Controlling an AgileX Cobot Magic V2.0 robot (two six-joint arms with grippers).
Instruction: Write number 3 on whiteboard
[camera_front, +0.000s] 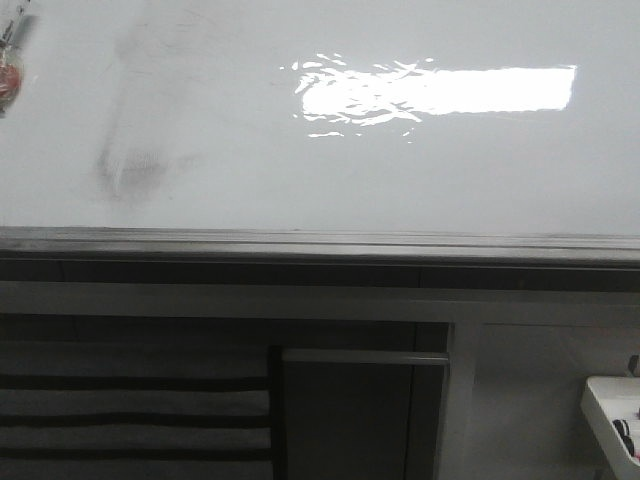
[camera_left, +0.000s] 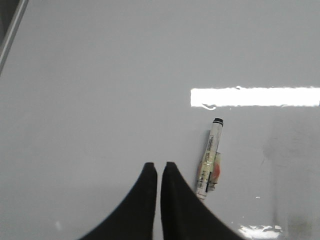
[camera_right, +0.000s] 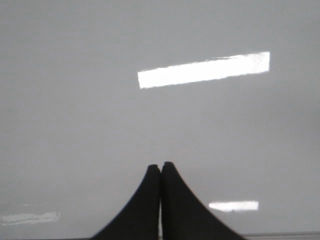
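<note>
We see no drawn stroke of the number 3 anywhere on the whiteboard (camera_front: 300, 180); only a grey smudge (camera_front: 135, 165) shows on its left part, with a bright rectangular light reflection (camera_front: 440, 90) near the middle. The board's grey metal frame (camera_front: 320, 243) runs along its near edge. At the far left edge of the front view a marker (camera_front: 10, 60) is cut off and hard to make out; in the left wrist view it lies flat on the board, a white pen (camera_left: 210, 157) with a black cap, just beside the left tool (camera_left: 158, 166), not touching it. That tool's black fingers are slightly apart with nothing between them. The right tool (camera_right: 160, 166) is closed and likewise empty above bare board. At the lower right of the front view a white tray (camera_front: 610, 405) is cut off; its contents are too small to tell.
</note>
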